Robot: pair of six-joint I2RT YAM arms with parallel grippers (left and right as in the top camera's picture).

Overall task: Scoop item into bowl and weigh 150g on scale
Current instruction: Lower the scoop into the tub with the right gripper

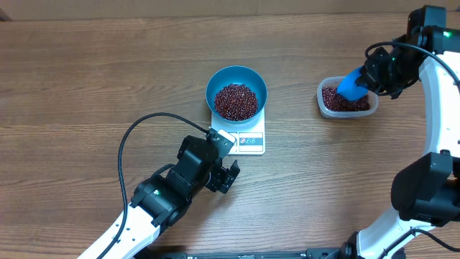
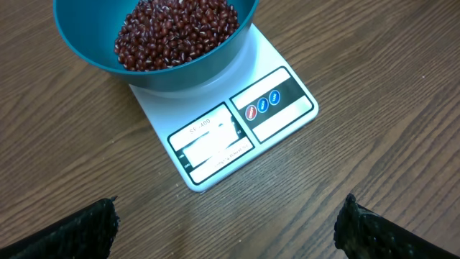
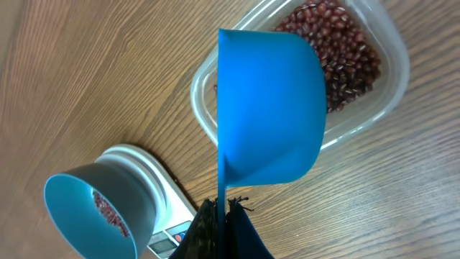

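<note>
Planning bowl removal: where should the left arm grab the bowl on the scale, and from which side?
Pinch the rim of the bowl from above, on the edge nearest the left gripper, one of the jaws inside, one outside. The round smooth wall looks too wide to straddle, and the beans sit below the rim.

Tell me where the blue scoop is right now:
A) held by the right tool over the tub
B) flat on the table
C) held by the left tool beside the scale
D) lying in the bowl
A: the right tool is shut on the scoop, which hangs over the tub.
</note>
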